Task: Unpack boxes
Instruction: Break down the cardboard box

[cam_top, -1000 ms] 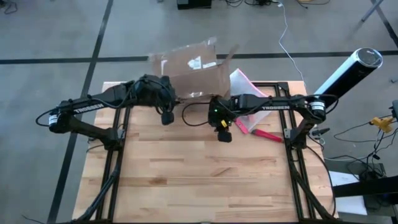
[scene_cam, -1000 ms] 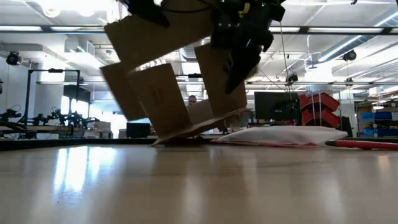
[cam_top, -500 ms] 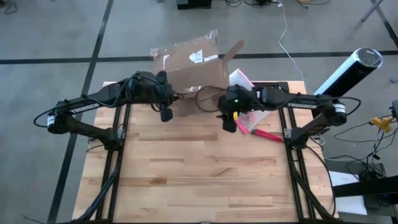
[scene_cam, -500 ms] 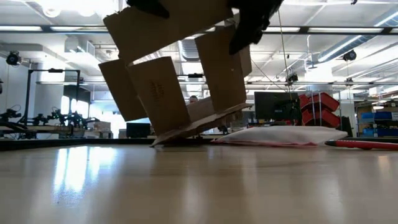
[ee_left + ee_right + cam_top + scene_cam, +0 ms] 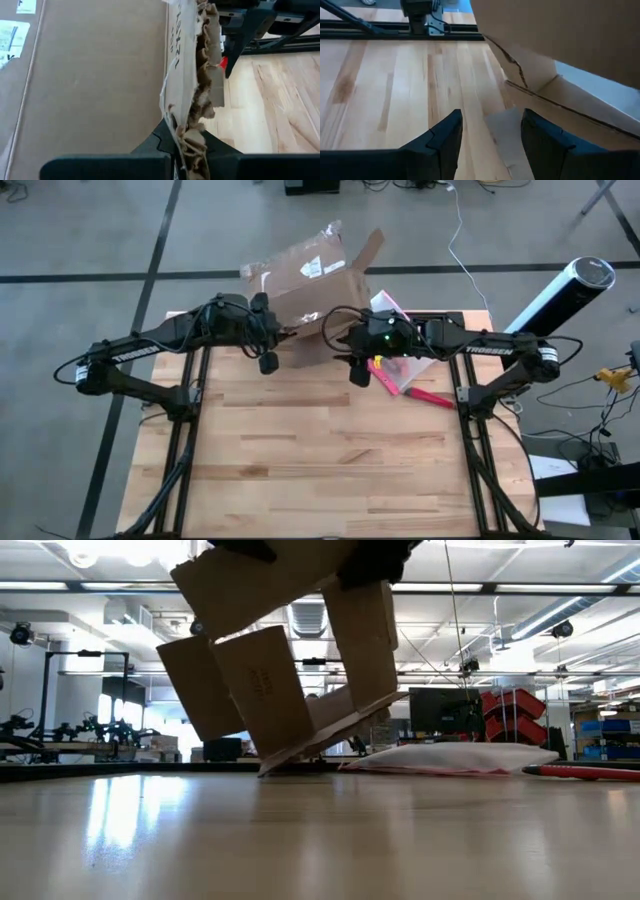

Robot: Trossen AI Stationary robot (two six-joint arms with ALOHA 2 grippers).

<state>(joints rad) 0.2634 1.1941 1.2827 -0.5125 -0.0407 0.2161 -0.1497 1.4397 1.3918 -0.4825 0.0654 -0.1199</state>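
Starting at the left, our left pincer [image 5: 266,350] is pinched onto a torn flap edge of the brown corrugated cardboard box [image 5: 305,280]; the left wrist view shows ragged cardboard [image 5: 200,95] clamped between the two dark fingers [image 5: 150,150]. We judge this hold is what keeps the box tipped: in the low view it leans steeply, only its lowest edge touching the pale wooden tabletop [image 5: 300,840] at the far side, with its flaps hanging down toward the camera. Tilting it this way would let any contents slide toward the opening, though we cannot see inside the box from any view. From above, the box sits at the far edge of the tabletop, between the two arms and partly overhanging the floor, its white labels [image 5: 312,268] facing up. Moving right, our right pincer [image 5: 360,370] hovers just beside the box's near right corner, its fingers [image 5: 445,140] spread apart and holding nothing; in the right wrist view the box's underside and a loose flap [image 5: 555,90] lie just ahead of and above the open fingers. We judge it is placed to catch a flap or steady the box. Further right, a pink-edged translucent pouch [image 5: 392,315] and a slim red tool [image 5: 430,397] lie flat on the tabletop, apart from both pincers.
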